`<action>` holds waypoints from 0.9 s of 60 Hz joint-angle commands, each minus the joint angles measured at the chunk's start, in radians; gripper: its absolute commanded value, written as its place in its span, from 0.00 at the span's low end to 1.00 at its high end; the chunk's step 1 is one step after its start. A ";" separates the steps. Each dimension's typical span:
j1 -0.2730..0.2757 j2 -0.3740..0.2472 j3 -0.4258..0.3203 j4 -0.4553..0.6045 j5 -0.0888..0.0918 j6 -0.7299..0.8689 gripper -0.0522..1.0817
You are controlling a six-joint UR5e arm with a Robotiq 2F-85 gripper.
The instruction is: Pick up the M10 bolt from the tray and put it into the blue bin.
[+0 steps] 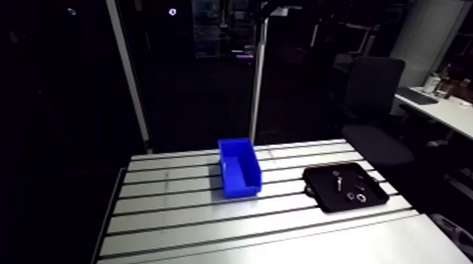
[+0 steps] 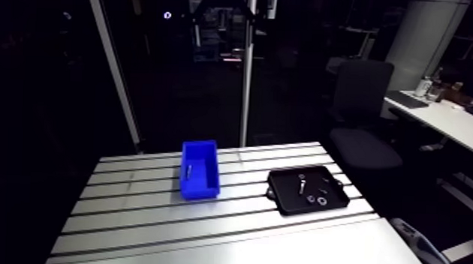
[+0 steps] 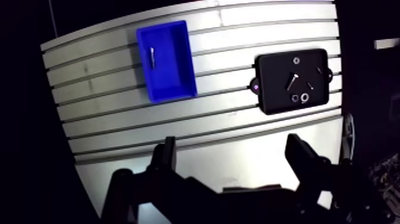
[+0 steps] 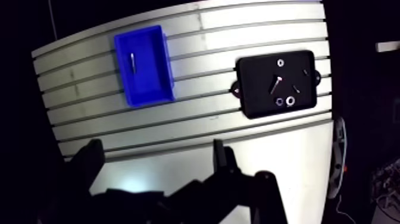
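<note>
Slotted aluminium table [image 3: 107,89] carries the blue bin [image 3: 174,67], where we see 1 slim silvery bolt [image 3: 152,58] lying on the bin's floor, along the bin wall farthest from the black tray [image 3: 271,95]. Beside the bin, that tray holds a second bolt [image 3: 293,80] and small rings [image 3: 305,97]. Well clear of the bin, the gripper [image 3: 232,145] hangs with its 2 fingers spread, grasping nothing.
</note>
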 commanded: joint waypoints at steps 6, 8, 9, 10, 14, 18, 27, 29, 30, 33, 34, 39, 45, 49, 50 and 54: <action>-0.017 -0.003 0.000 0.001 -0.010 -0.004 0.05; -0.024 -0.004 0.000 0.002 -0.010 -0.005 0.05; -0.031 -0.004 0.000 0.002 -0.008 -0.007 0.05; -0.031 -0.004 0.000 0.002 -0.008 -0.007 0.05; -0.039 -0.005 0.000 0.002 -0.008 -0.008 0.05; -0.041 -0.005 0.000 0.001 -0.008 -0.008 0.05; -0.069 -0.008 0.009 -0.001 -0.010 -0.001 0.05; -0.074 -0.008 0.010 -0.001 -0.010 -0.002 0.05; -0.079 -0.008 0.011 -0.001 -0.008 -0.001 0.05; -0.083 -0.008 0.011 -0.001 -0.008 -0.001 0.05; -0.088 -0.008 0.011 -0.001 -0.008 -0.001 0.05; -0.110 -0.008 0.012 -0.001 -0.007 0.002 0.05; -0.135 -0.008 0.015 -0.002 -0.001 0.004 0.05; -0.150 -0.008 0.018 -0.002 0.000 0.018 0.05; -0.150 -0.008 0.018 -0.002 0.000 0.018 0.05; -0.168 -0.008 0.024 -0.002 -0.003 0.031 0.05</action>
